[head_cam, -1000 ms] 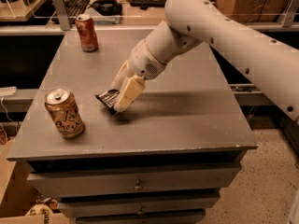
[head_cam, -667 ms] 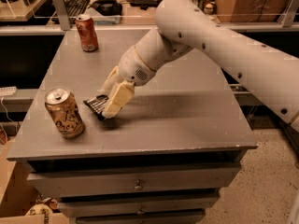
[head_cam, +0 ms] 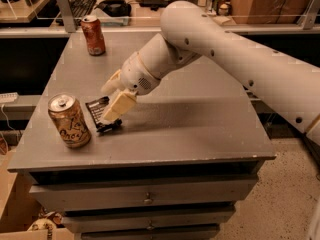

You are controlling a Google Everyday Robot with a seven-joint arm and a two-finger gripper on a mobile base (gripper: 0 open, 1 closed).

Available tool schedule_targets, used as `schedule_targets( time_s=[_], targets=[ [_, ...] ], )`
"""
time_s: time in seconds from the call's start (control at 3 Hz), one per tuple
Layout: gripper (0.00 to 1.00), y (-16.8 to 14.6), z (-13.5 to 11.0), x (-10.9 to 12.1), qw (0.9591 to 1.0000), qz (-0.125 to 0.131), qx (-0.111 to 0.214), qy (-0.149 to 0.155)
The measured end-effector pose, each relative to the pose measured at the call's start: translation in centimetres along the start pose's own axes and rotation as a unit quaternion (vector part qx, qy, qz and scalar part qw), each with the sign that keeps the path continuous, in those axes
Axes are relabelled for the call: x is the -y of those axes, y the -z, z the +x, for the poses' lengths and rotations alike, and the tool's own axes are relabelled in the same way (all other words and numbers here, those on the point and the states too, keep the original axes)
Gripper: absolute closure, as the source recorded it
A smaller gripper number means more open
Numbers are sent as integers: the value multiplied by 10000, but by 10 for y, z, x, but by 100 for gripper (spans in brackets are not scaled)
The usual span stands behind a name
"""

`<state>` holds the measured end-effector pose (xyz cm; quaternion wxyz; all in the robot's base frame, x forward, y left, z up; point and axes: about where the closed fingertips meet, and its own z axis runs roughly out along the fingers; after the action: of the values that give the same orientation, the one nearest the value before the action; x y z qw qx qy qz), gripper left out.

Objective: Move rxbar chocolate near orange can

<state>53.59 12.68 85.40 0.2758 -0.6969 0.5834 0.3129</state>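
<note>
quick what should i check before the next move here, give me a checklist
1. bar close to orange can: ok, just beside it with a small gap.
2. claw over the bar, near the front of the table; hold on bar: none.
3. bar flat on table: cannot tell, claw hides part of it.
4. orange can upright: ok.
5. claw clear of orange can: ok, not touching.
6. red can out of the way: ok, at the far edge.
</note>
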Motion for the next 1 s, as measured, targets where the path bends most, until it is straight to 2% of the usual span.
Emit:
schedule_targets(
  time_s=[0.33, 0.67, 1.0],
  targets=[
    [0, -1, -1, -3, 10000, -44, 19, -5],
    [0, 32, 5, 10, 9997, 231, 26, -37],
    [0, 130, 18, 35, 9950, 991, 98, -36]
  ],
)
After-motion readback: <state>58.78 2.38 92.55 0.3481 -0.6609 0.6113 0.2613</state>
